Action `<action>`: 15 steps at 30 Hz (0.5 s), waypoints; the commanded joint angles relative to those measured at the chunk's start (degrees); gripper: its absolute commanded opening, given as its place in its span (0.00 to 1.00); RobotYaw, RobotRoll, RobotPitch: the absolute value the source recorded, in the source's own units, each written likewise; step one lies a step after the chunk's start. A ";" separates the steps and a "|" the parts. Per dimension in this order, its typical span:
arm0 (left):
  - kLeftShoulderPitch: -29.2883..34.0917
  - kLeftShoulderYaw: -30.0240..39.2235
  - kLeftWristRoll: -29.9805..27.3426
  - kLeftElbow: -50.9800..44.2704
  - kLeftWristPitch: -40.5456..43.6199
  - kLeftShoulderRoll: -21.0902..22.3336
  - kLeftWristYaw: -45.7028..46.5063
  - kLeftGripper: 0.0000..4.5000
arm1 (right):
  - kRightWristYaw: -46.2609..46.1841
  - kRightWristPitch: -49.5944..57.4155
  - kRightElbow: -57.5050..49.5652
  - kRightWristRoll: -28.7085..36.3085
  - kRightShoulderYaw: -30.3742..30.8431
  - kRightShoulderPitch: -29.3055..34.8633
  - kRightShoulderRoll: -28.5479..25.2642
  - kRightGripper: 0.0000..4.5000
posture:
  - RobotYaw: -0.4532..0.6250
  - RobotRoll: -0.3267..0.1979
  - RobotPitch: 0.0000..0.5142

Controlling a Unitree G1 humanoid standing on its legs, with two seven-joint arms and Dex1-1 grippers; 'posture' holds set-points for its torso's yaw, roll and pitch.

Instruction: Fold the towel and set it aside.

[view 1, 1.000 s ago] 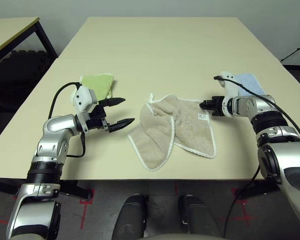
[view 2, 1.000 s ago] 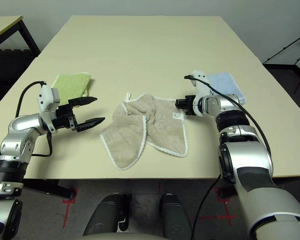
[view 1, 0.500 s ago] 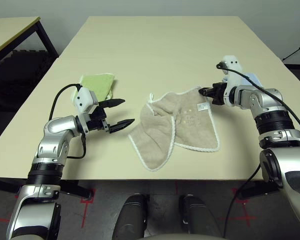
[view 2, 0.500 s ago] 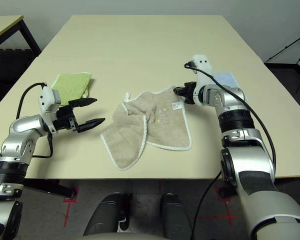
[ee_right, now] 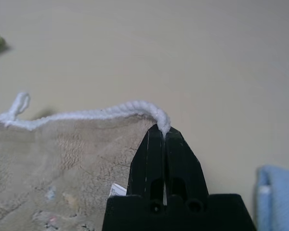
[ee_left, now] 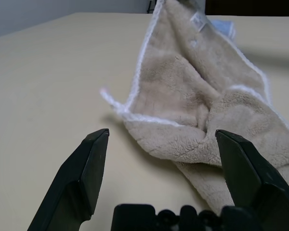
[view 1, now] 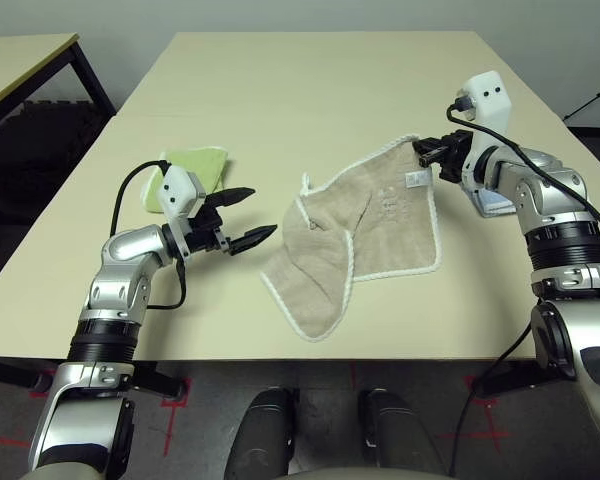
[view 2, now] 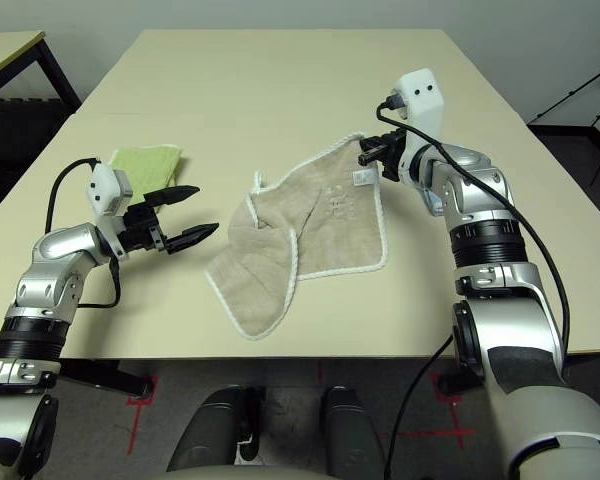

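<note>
Right claw [view 1: 420, 150] pinches 1 white-edged corner of the beige-tan terry cloth towel [view 1: 355, 245], lifting that corner above the pale wooden table [view 1: 310, 90] while the rest lies rumpled at the table's middle, and the left claw [view 1: 250, 215] hovers spread apart just beside it.

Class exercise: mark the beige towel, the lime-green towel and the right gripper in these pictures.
beige towel [view 1: 380, 225]: left eye view, its flat middle.
lime-green towel [view 1: 202, 163]: left eye view, its top face.
right gripper [view 1: 421, 150]: left eye view, fingertips pinching the towel's corner.
</note>
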 commanded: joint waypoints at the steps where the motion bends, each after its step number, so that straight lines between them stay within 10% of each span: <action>1: -1.14 -0.77 1.39 -0.09 0.61 -0.92 2.28 1.00 | -0.72 -4.64 2.77 -2.64 1.52 -2.24 -1.14 0.00 | 0.54 0.62 0.20; 15: -6.21 -0.92 6.25 0.42 8.38 -7.98 21.29 1.00 | -1.59 -20.81 13.58 -7.57 3.72 -11.25 -0.36 0.00 | 0.55 0.62 0.19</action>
